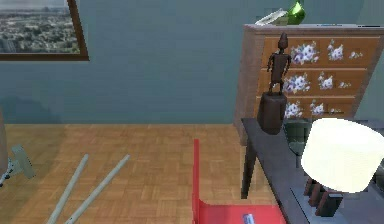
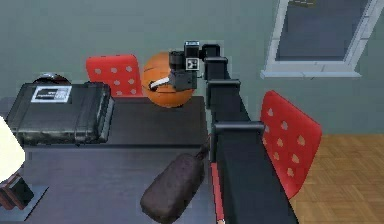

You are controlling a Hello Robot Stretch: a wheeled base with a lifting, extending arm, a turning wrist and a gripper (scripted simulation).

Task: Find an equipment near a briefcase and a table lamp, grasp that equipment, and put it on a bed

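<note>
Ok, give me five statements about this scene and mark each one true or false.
1. The briefcase lies on the dark table. True.
2. The basketball is blue. False: it is orange.
3. The chairs at the table are red. True.
4. The lamp has a black shade. False: the shade is white.
5. The dresser drawers bear flower patterns. True.

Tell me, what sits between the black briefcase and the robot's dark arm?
In the arm side view, an orange ball sits between the briefcase and the arm.
</note>
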